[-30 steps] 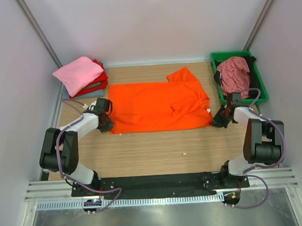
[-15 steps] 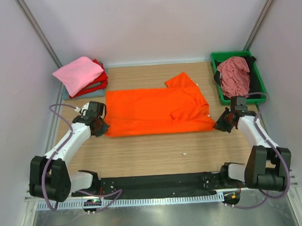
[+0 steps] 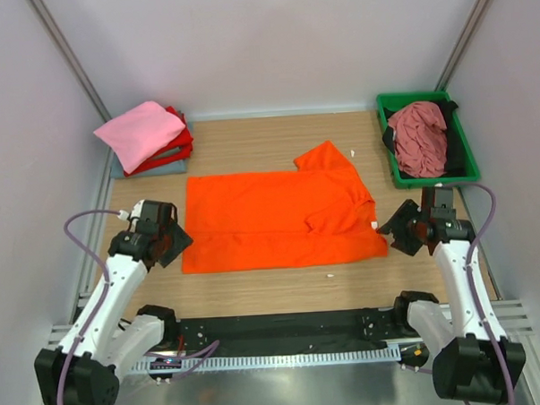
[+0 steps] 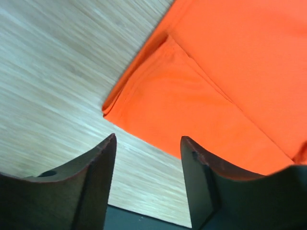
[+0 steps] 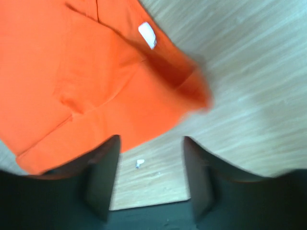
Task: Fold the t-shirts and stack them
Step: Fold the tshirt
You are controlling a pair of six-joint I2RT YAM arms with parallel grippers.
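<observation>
A bright orange t-shirt (image 3: 280, 218) lies flat across the middle of the table, one sleeve (image 3: 324, 155) sticking out toward the back. My left gripper (image 3: 171, 244) stands open just off its near-left corner, touching nothing. In the left wrist view that corner (image 4: 144, 103) lies beyond the empty gripper (image 4: 147, 178). At the shirt's near-right corner my right gripper (image 3: 397, 230) is open too. In the right wrist view the orange t-shirt (image 5: 86, 72), with its white tag (image 5: 147, 34), lies ahead of the empty gripper (image 5: 149, 178).
Folded t-shirts are stacked at the back left: pink (image 3: 140, 131) on red (image 3: 176, 150) on grey-blue (image 3: 134, 170). A green tray (image 3: 466, 145) at the back right holds a crumpled dusty rose shirt (image 3: 419, 137) over black cloth. A white scrap (image 3: 329, 275) lies on the wood.
Both grippers dragged the orange t-shirt toward the near edge, then opened and let go of its corners. Both arms have drawn back toward their bases.
</observation>
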